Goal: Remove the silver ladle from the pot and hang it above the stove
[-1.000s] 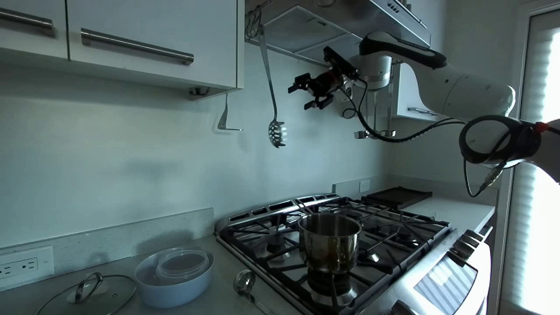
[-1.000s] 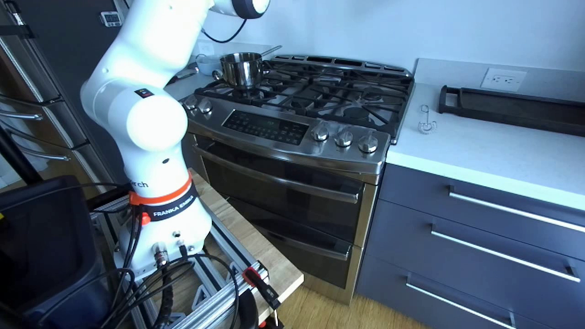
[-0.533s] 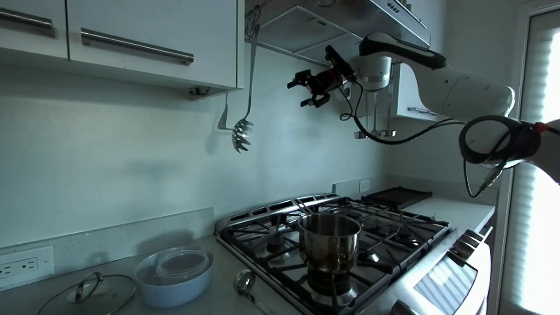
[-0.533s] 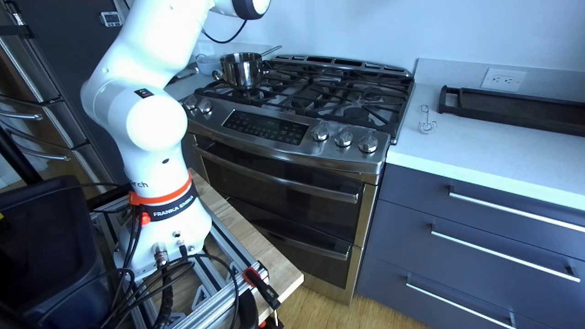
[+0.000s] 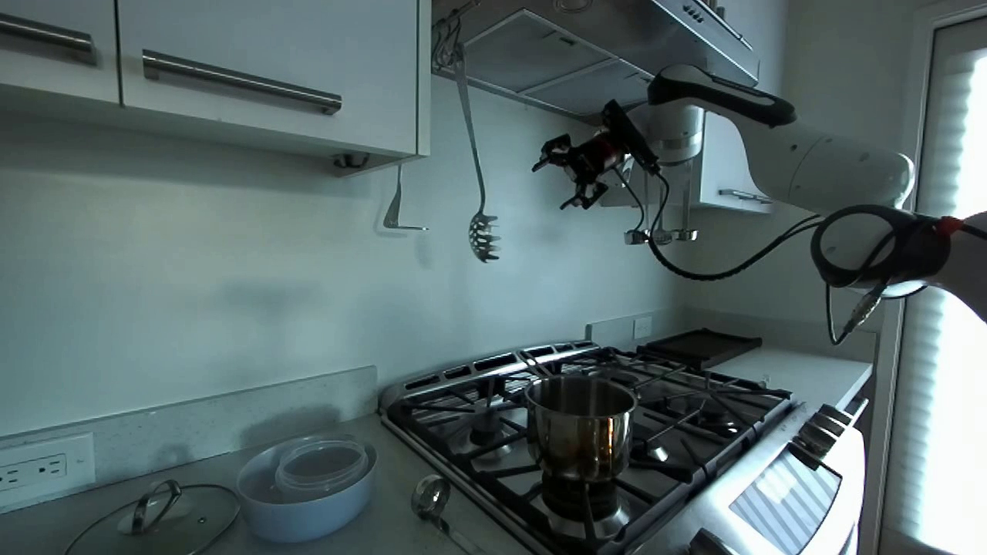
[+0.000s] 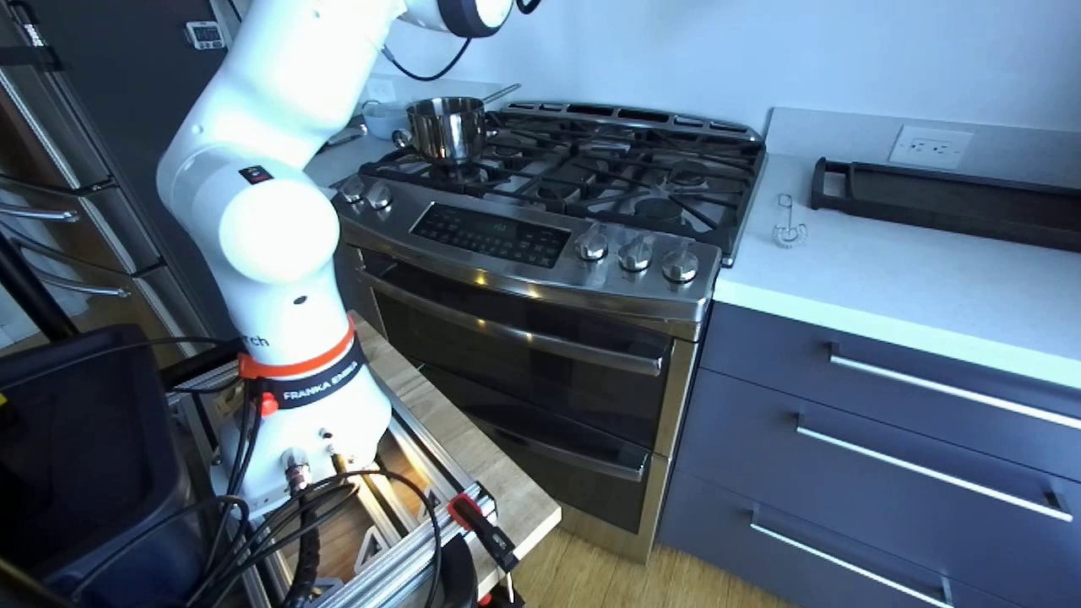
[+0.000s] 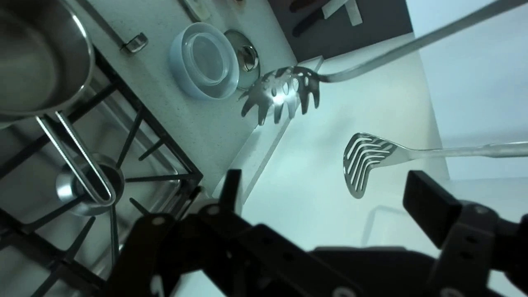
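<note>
the gripper (image 5: 549, 187) sits further toward four o'clock than a moment earlier in an exterior view, the arm (image 5: 837, 169) shifting with it, while the toothed head of a slotted metal server (image 5: 482, 231) hangs further toward three o'clock below the hood (image 5: 540, 50); warm glints newly show along the oven handle (image 6: 507, 331). the gripper's black, blocky fingers (image 7: 431, 206) stand spread wide apart with nothing in their hold, and the server hangs apart from them, toward eight o'clock. in the wrist view the chevron-slotted blade of a turner (image 7: 400, 155) shows toward one o'clock from the gap between the fingers. the silver ladle (image 5: 430, 493), a shiny round bowl on a slim handle, lies on the pale speckled counter (image 5: 393, 478) at eight o'clock from the pot (image 5: 582, 435), its handle running toward five o'clock. the pot, a polished straight-sided steel cylinder, stands upright on the stove (image 6: 642, 291), steel with black grates. at nine o'clock from the ladle sits a smooth white bowl (image 5: 304, 518) with a clear round tub (image 5: 324, 482) nested in it, then a glass lid (image 5: 193, 520) with an arched metal handle.
</note>
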{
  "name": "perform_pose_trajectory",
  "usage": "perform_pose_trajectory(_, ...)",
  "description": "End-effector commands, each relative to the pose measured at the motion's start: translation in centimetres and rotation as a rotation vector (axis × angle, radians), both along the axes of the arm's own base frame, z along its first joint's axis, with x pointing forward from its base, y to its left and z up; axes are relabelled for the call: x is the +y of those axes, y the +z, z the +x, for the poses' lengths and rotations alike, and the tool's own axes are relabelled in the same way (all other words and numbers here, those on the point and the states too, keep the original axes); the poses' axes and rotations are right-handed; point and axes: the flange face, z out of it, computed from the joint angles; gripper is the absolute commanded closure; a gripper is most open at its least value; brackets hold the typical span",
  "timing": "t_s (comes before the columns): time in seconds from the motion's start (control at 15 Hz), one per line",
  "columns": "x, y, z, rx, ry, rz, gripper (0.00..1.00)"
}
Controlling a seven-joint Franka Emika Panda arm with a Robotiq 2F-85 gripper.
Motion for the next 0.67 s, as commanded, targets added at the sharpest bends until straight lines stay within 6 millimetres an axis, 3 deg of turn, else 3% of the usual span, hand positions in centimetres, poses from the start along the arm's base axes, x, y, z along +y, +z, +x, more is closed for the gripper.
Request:
perform_pose_trajectory(0.0,-1.9,-0.1,-0.2,-0.139,0.132,0.013,0.0)
perform_pose_trajectory(0.6,-3.6,0.2,-0.8,-0.314,0.282,0.031,0.0)
